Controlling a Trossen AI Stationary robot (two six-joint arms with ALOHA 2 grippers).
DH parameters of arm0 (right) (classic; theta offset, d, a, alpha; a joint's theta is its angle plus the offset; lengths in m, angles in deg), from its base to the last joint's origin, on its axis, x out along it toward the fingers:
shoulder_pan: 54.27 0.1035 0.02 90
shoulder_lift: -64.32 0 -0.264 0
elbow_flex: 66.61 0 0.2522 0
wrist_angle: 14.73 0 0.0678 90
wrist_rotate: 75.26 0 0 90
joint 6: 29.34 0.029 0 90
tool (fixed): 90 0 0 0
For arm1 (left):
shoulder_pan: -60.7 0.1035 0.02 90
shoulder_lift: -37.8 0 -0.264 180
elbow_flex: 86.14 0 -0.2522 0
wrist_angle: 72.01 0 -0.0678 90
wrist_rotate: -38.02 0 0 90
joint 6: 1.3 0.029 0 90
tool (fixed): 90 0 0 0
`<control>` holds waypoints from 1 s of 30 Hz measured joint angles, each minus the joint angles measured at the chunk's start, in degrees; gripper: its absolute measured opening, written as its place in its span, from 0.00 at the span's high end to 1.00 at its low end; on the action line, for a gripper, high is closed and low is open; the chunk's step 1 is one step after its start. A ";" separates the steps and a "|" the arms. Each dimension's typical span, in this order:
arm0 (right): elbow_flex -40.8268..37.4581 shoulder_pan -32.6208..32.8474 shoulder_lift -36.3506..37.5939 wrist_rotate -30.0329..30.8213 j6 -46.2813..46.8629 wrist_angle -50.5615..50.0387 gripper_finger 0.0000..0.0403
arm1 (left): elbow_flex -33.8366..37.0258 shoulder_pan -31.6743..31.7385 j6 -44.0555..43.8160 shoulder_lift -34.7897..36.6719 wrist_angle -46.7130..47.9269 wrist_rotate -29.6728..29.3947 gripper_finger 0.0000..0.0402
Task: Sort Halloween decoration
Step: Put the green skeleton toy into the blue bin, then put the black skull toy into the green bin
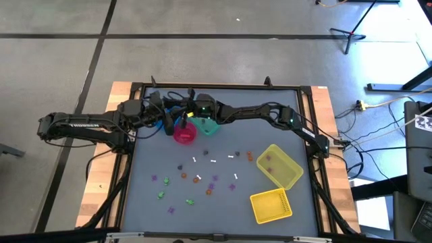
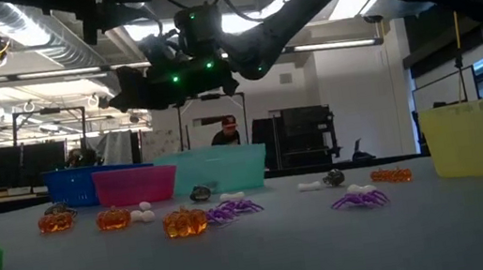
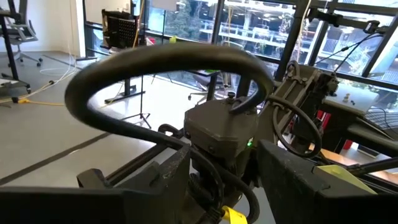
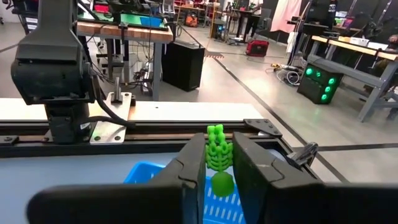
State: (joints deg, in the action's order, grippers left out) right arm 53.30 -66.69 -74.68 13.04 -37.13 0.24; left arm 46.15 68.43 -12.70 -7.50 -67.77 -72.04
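My right gripper [image 4: 218,163] reaches across the table's far side and is shut on a small green skeleton trinket [image 4: 216,142], which it holds above the blue bin [image 4: 147,177]. In the high view this gripper [image 1: 177,116] sits by the blue bin [image 1: 165,125], the pink bin [image 1: 184,132] and the teal bin [image 1: 210,125]. My left gripper [image 3: 217,186] waits open near the right gripper, level, with the right arm's wrist just beyond its fingers. Several purple, orange, green and white trinkets [image 1: 202,174] lie loose on the grey mat. My right gripper pinches the green skeleton's ribbed middle [image 4: 217,157] between its two fingers, which lie level. One end of the trinket [image 4: 215,132] sticks out past the fingertips, and a round end [image 4: 222,183] hangs lower between the fingers. The trinket is lifted clear, over the blue bin.
Two yellow bins [image 1: 280,166] [image 1: 271,206] stand at the right and near right. Orange pumpkins [image 2: 185,221] and purple spiders [image 2: 233,209] are scattered over the mat's middle. A black frame [image 1: 202,86] rims the table. A person [image 2: 230,133] shows in the room beyond the table.
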 joint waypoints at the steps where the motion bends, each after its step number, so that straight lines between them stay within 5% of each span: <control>1: 0.00 0.00 0.00 0.00 0.00 -0.18 0.83 | 0.00 0.02 0.00 0.00 0.00 0.02 0.58; 16: 0.00 0.02 0.04 2.62 -0.04 -2.81 0.59 | 0.00 0.00 -0.02 0.00 0.00 0.00 0.58; 30: 0.00 0.02 11.35 2.93 -4.66 -37.33 0.60 | 0.00 -0.42 -0.18 -0.02 1.86 3.39 0.58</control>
State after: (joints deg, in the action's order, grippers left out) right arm 53.30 -66.67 -63.33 15.98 -41.78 -37.09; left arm 46.15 68.01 -12.87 -7.52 -65.91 -68.65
